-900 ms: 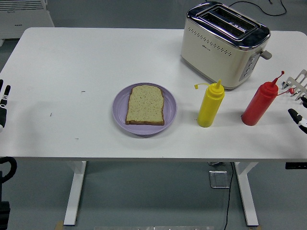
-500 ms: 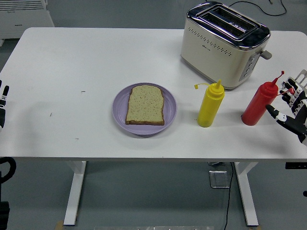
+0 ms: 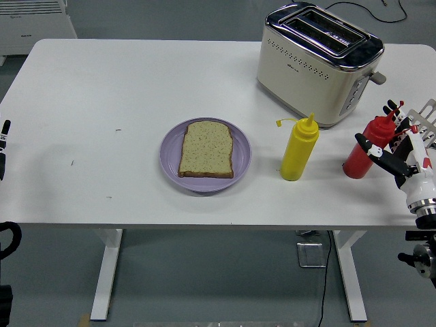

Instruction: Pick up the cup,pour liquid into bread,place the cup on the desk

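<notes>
A slice of bread [image 3: 206, 148] lies on a purple plate [image 3: 240, 158] in the middle of the table. To its right stand a yellow squeeze bottle [image 3: 299, 148] and a red squeeze bottle [image 3: 366, 146], both upright. My right hand [image 3: 388, 139] is right beside the red bottle, its fingers [image 3: 373, 149] spread around the bottle's right side without closing on it. Only the tips of my left hand [image 3: 3, 146] show at the left edge.
A cream and chrome toaster [image 3: 317, 61] stands at the back right, just behind the two bottles. The white table [image 3: 109, 88] ends close in front of the plate. A cable runs over the floor behind the toaster.
My right hand has come in from the right edge, moving left to the red bottle. The left hand has slipped slightly further out of view.
</notes>
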You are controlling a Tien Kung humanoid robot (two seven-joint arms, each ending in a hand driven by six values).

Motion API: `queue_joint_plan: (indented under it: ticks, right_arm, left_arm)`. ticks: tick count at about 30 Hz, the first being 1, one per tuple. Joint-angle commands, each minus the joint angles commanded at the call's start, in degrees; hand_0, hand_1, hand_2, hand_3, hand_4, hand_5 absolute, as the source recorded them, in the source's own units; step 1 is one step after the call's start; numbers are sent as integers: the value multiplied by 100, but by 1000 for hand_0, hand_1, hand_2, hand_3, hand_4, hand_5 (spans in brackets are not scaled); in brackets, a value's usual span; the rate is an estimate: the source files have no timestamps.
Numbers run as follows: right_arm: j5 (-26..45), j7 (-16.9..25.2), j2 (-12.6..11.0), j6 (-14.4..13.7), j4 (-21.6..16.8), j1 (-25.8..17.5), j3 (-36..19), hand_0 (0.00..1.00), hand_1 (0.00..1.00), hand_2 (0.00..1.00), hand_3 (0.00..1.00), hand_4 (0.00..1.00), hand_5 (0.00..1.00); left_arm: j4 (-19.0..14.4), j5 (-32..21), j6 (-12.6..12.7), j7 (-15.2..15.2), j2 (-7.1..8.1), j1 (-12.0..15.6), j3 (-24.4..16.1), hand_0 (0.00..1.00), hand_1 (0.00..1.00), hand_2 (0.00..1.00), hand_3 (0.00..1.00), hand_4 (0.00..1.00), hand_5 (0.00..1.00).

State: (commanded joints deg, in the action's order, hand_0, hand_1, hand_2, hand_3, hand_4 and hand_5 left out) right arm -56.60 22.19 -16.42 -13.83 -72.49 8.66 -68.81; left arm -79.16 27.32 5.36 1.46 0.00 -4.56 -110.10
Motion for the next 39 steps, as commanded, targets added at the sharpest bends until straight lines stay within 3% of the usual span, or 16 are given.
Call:
queue_joint_plan:
  ticks: [6, 7, 12, 13, 18, 19, 24, 25, 36, 37, 39]
  right_arm:
    - [23, -45, 31, 1, 157, 214, 189, 969, 905, 964, 998, 891, 207]
    - [50, -43, 45, -36, 180, 246, 227, 918, 844, 896, 989, 891, 211]
    - [249, -55, 151, -352, 296, 378, 362, 918, 844, 896, 989, 891, 211]
    - [264, -58, 158, -370, 302, 386, 369, 775, 740, 705, 864, 891, 212]
    - [595, -179, 235, -742, 313, 487, 448, 775, 740, 705, 864, 891, 212]
    - [646, -191, 240, -798, 300, 503, 472, 486, 495, 467, 618, 885, 218]
    - [1161, -219, 284, -1211, 254, 574, 587, 486, 495, 467, 618, 885, 218]
    - [1336, -208, 297, -1232, 253, 583, 591, 374, 378, 386, 467, 843, 174]
    - [2389, 0, 406, -1257, 248, 680, 610, 331, 346, 372, 439, 815, 150]
    - [2507, 25, 411, -1249, 241, 689, 586, 168, 228, 312, 397, 807, 137]
    - [2677, 36, 413, -1246, 221, 698, 542, 168, 228, 312, 397, 807, 137]
  left_arm:
    - [3, 1, 2, 0, 0, 6, -11, 777, 726, 721, 656, 520, 940]
    - [4, 1, 2, 0, 0, 6, -11, 778, 726, 721, 656, 520, 942]
    - [7, 0, 2, 0, 0, 8, -12, 778, 726, 721, 656, 520, 942]
    - [7, 0, 2, 0, 0, 8, -12, 778, 726, 721, 655, 520, 941]
    - [12, 1, 2, 1, 0, 11, -17, 778, 726, 721, 655, 520, 941]
    - [12, 1, 3, 1, 0, 13, -21, 780, 726, 721, 656, 522, 943]
    - [14, 0, 3, 0, 0, 19, -26, 780, 726, 721, 656, 522, 943]
    - [15, -2, 3, -3, 0, 20, -23, 780, 726, 721, 656, 522, 942]
    - [20, -16, -3, -22, 0, 22, -16, 780, 726, 721, 656, 522, 943]
    - [20, -15, -3, -20, 0, 22, -16, 780, 726, 721, 657, 522, 942]
    - [19, -15, -2, -19, 0, 20, -20, 780, 726, 721, 657, 522, 942]
